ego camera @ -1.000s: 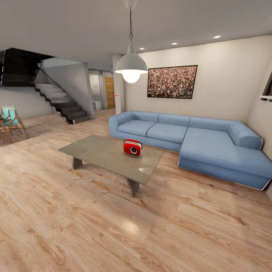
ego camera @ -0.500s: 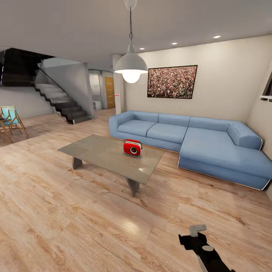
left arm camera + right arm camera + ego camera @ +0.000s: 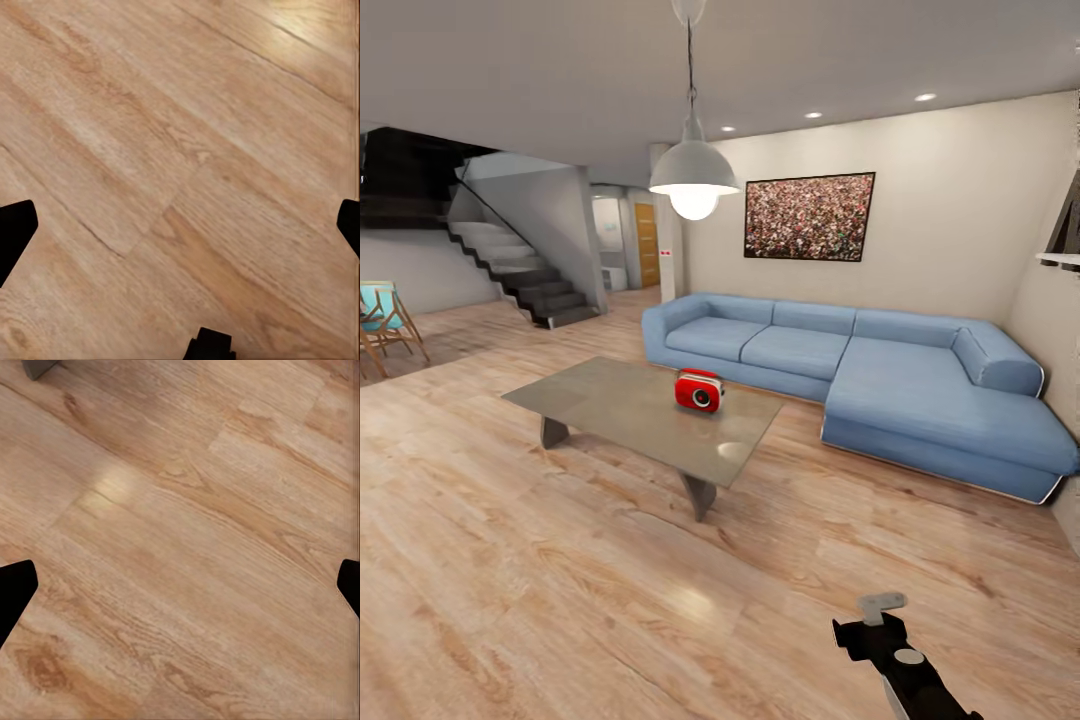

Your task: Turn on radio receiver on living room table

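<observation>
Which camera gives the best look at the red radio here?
The head view: the radio stands whole on the grey coffee table, its round dial facing the camera, in front of the blue sofa. Both wrist views look down at the wood floor, with nothing of the radio in them.

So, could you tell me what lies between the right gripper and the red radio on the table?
In the head view, between the right gripper and the radio lie bare wood floor and the table edge.
</observation>
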